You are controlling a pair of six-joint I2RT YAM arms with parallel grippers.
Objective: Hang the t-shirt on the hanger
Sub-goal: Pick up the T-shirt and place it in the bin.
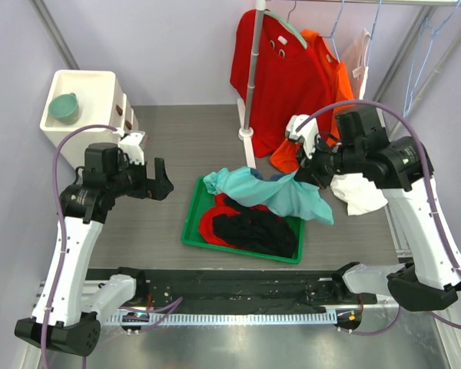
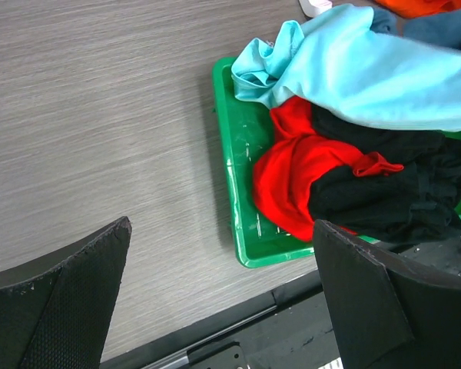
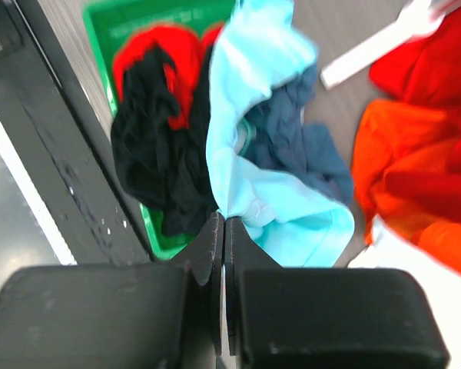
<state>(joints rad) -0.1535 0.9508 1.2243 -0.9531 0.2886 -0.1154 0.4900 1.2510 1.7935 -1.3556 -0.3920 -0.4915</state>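
Observation:
The light turquoise t-shirt (image 1: 280, 194) hangs stretched over the green tray (image 1: 192, 229), lifted at its right end. My right gripper (image 1: 303, 175) is shut on the t-shirt; in the right wrist view its jaws (image 3: 224, 223) pinch a fold of the turquoise cloth (image 3: 253, 161). The t-shirt also shows in the left wrist view (image 2: 369, 69). My left gripper (image 1: 163, 184) is open and empty, left of the tray above bare table; its fingers (image 2: 54, 300) frame the tray's corner. Thin pale-blue hangers (image 1: 338, 23) hang on the rail at the back right.
The tray (image 2: 246, 231) holds red (image 2: 292, 169) and black garments (image 2: 392, 192). A slate-blue garment (image 3: 303, 138) lies under the t-shirt. Red (image 1: 280, 69) and orange shirts (image 1: 334, 77) hang on a rack pole (image 1: 252, 77). A white drawer unit (image 1: 84, 100) with a teal bowl (image 1: 64, 106) stands at the back left.

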